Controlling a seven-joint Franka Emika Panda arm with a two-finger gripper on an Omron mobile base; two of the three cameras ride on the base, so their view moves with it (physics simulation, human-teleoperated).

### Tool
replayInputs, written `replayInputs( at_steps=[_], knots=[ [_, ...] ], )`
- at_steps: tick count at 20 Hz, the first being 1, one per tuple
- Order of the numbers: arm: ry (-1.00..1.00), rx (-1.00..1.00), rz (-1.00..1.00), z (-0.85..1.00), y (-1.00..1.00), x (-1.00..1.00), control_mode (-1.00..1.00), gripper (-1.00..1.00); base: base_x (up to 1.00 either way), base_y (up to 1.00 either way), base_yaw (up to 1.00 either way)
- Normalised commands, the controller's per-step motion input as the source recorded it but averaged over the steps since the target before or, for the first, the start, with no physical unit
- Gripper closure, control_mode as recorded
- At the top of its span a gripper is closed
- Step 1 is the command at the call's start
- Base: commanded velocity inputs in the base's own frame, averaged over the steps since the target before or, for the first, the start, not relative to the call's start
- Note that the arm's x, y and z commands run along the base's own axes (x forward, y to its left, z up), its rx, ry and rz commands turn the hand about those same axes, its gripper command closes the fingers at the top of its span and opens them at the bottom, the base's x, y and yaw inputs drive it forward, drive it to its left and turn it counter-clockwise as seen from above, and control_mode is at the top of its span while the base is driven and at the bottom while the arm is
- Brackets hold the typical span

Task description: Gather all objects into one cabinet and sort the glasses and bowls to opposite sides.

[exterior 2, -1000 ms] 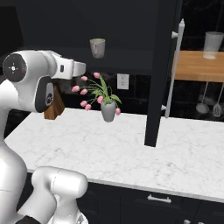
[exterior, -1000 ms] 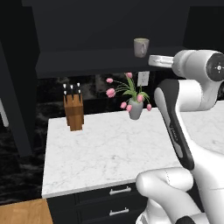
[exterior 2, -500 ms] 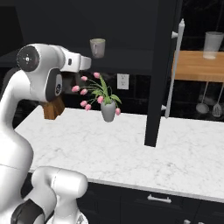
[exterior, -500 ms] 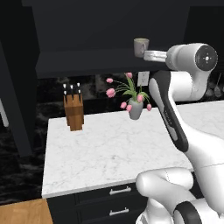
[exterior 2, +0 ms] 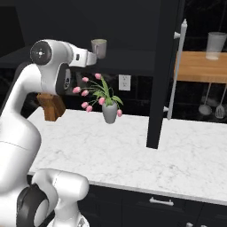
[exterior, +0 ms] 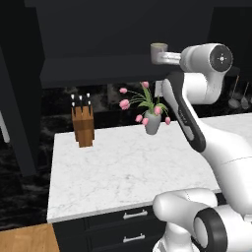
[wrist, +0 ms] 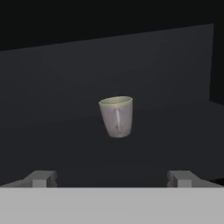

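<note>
A: White marble surface [exterior: 123, 167] lies nearest, with a vase of tulips [exterior: 151, 120] and a knife block [exterior: 82, 125] at its back. Where's the mug?

B: The grey-beige mug [wrist: 116, 116] stands upright on the dark cabinet shelf [exterior: 98, 69] above, handle turned towards the hand camera.

A: And the claw [wrist: 113, 178]?

B: Spread to its widest, nothing in it, level with the mug and short of it; the fingertips [wrist: 41, 178] stand well apart.

A: How would you take it?

B: Go straight in, keep the mug centred between the jaws, clear the handle, then close on the body.
</note>
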Motion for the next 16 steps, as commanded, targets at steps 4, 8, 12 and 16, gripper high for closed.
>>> replayInputs(
  at_steps=[4,8,12,16],
  knots=[
    [0.0,0.0,0.03,0.0,-0.05,0.35,-1.0,-1.0,0.0,0.0,0.0],
    [0.0,0.0,0.0,0.0,-0.16,0.36,-1.0,-1.0,0.0,0.0,0.0],
    [0.0,0.0,0.0,-0.01,-0.17,0.29,-1.0,-1.0,0.0,0.0,0.0],
    [0.0,-0.01,0.0,-0.03,0.0,0.23,-1.0,-1.0,0.0,0.0,0.0]
  ],
)
